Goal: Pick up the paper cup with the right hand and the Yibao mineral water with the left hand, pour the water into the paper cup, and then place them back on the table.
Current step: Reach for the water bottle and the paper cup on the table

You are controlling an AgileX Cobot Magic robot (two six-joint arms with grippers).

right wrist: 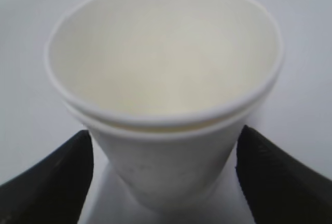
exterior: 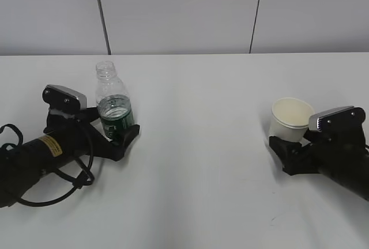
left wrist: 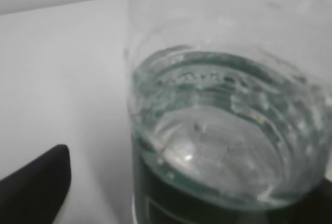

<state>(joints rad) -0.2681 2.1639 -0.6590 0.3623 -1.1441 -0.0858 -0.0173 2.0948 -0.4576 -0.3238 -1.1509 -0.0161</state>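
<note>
The Yibao mineral water (exterior: 113,105), a clear uncapped bottle with a dark green label, stands upright on the white table (exterior: 196,162) at the left. My left gripper (exterior: 119,135) straddles its lower part and is open; in the left wrist view the bottle (left wrist: 223,146) fills the frame and one finger (left wrist: 36,182) stands clear of it. The white paper cup (exterior: 291,119) stands on the table at the right. My right gripper (exterior: 286,140) is open around its lower part. In the right wrist view the fingers (right wrist: 62,177) stand either side of the cup (right wrist: 166,79), which looks double-rimmed and empty.
A black cable (exterior: 63,185) loops under the left arm. A grey panelled wall (exterior: 184,12) stands behind the table's far edge. Bare tabletop lies between the bottle and the cup.
</note>
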